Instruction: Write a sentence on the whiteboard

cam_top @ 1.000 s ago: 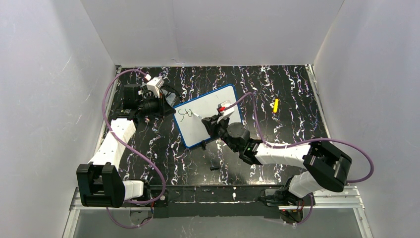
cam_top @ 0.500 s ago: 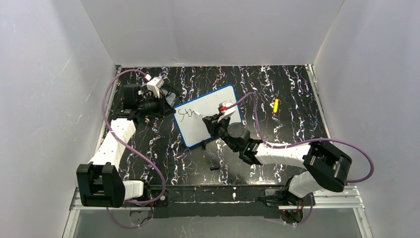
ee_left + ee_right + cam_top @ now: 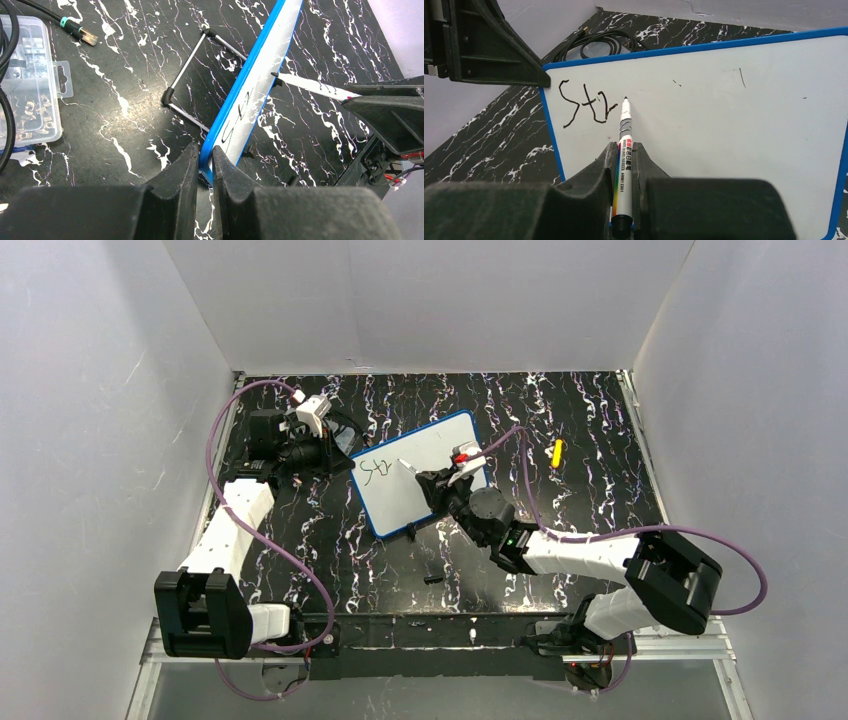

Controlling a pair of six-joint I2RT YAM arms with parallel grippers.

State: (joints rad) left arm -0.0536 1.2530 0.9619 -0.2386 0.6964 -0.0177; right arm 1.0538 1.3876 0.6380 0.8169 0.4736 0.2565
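Observation:
The whiteboard (image 3: pixel 420 472) with a blue rim stands tilted on a wire stand; it also shows in the left wrist view (image 3: pixel 260 82) and the right wrist view (image 3: pixel 734 120). The sentence (image 3: pixel 585 102) reads only "Str" in dark script near the board's upper left corner (image 3: pixel 373 470). My left gripper (image 3: pixel 204 162) is shut on the board's blue edge at its left corner (image 3: pixel 340 458). My right gripper (image 3: pixel 625 150) is shut on a white marker (image 3: pixel 623 150), its tip just right of the "r" at the board (image 3: pixel 404 463).
A yellow object (image 3: pixel 557 452) lies on the black marbled table at the right. A small black cap (image 3: pixel 432 579) lies near the front. A clear parts box (image 3: pixel 27 85) and cables sit behind the board on the left.
The right gripper has carried the marker tip up and to the right along the board, and the "r" stroke has been added after "St". The left arm has not moved.

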